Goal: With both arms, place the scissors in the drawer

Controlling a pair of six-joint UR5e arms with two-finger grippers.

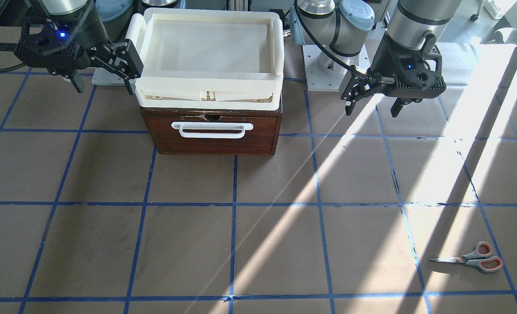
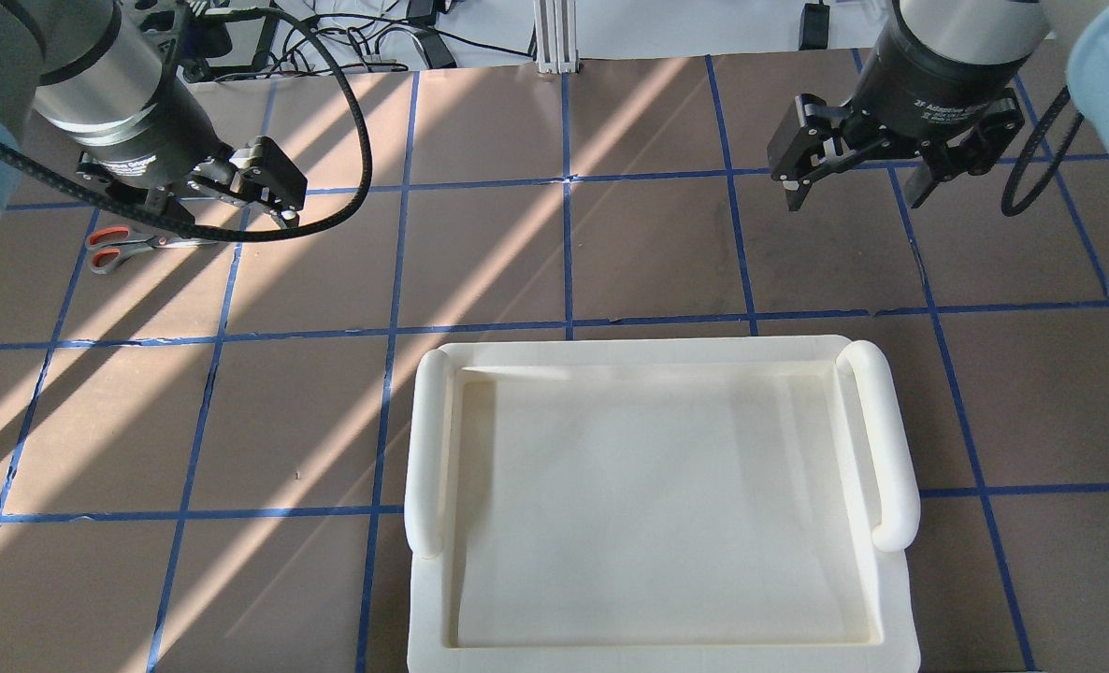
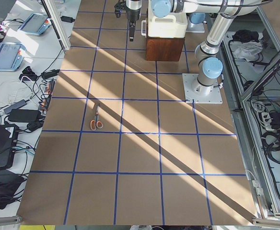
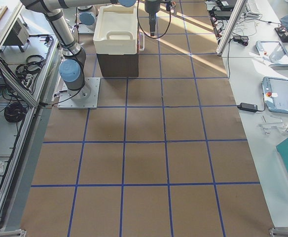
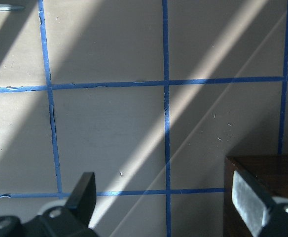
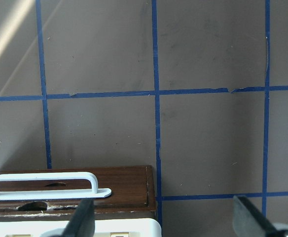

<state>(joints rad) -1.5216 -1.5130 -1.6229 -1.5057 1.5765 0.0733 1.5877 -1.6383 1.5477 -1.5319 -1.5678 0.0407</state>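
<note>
The scissors (image 1: 472,259) lie flat on the table, far from the drawer on my left side; they also show in the overhead view (image 2: 115,248) and the exterior left view (image 3: 96,120). The dark wooden drawer (image 1: 210,139) is shut, its white bar handle (image 1: 212,129) facing away from me. My left gripper (image 1: 374,104) hangs open and empty above the table beside the drawer; in the overhead view (image 2: 223,201) it is just over the scissors' blades. My right gripper (image 1: 103,83) is open and empty at the drawer's other side, and its wrist view shows the handle (image 6: 45,180).
A cream plastic tray (image 1: 276,52) sits on top of the drawer box and fills the near part of the overhead view (image 2: 428,439). The brown table has a blue tape grid. The left arm's base plate (image 1: 324,69) stands next to the box.
</note>
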